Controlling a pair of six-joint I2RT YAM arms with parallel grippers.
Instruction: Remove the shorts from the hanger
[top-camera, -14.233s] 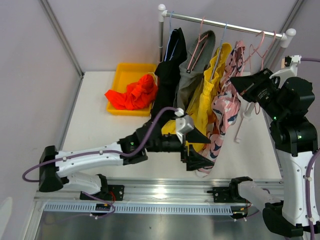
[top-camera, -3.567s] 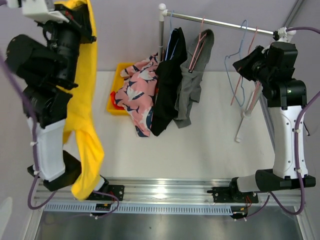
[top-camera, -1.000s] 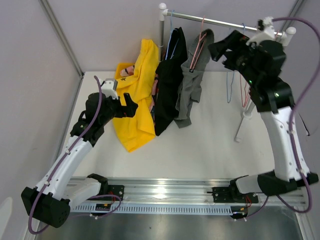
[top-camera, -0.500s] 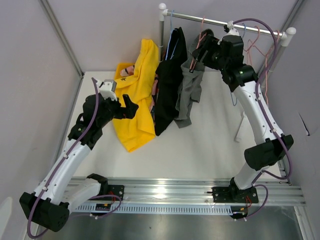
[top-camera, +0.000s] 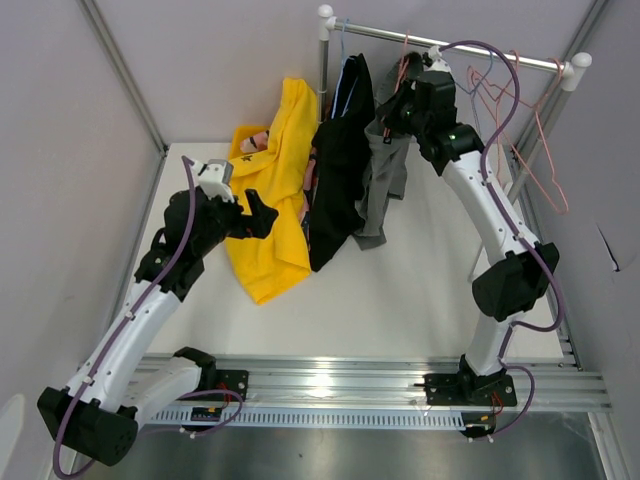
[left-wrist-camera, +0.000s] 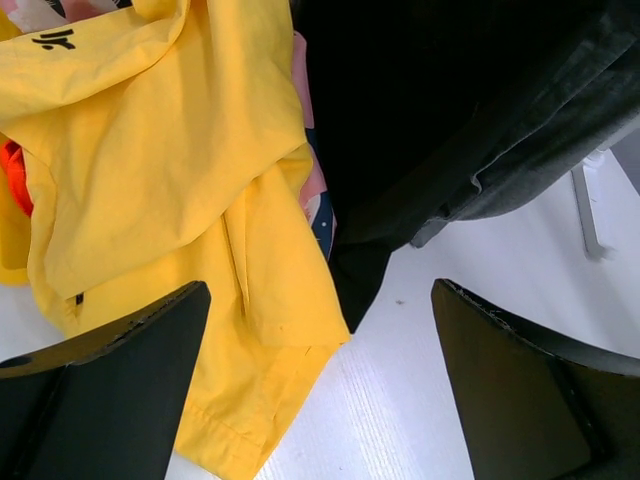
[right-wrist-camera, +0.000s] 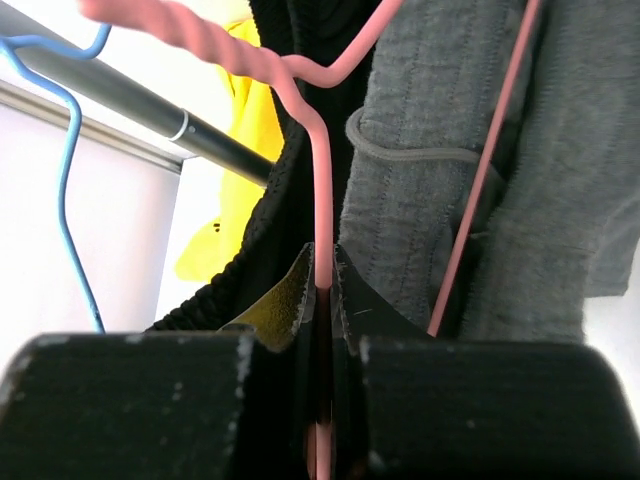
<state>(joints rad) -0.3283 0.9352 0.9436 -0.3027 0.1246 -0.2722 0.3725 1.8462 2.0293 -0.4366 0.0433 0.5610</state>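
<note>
The right pincer (right-wrist-camera: 322, 272) is clamped on the neck of a thin pink wire hanger (right-wrist-camera: 322, 170), its two flat dark fingers pressed against the wire just below the twisted hook. From that hanger droop the soft grey ribbed-knit shorts (right-wrist-camera: 420, 200), a cord loop at the waistband, under the round metal rail (top-camera: 440, 45) at the far side. Just left of them hang the limp black shorts (top-camera: 335, 170). Farther left, the large bright yellow smooth-woven shorts (left-wrist-camera: 150, 150) lie crumpled, spilling onto the white tabletop (top-camera: 400, 290) and covering most of the pink patterned shorts (left-wrist-camera: 315, 195) and the orange-red shorts (left-wrist-camera: 15, 175). The left pincer (left-wrist-camera: 320, 300) hovers over them, its blunt black fingers spread wide and holding nothing.
</note>
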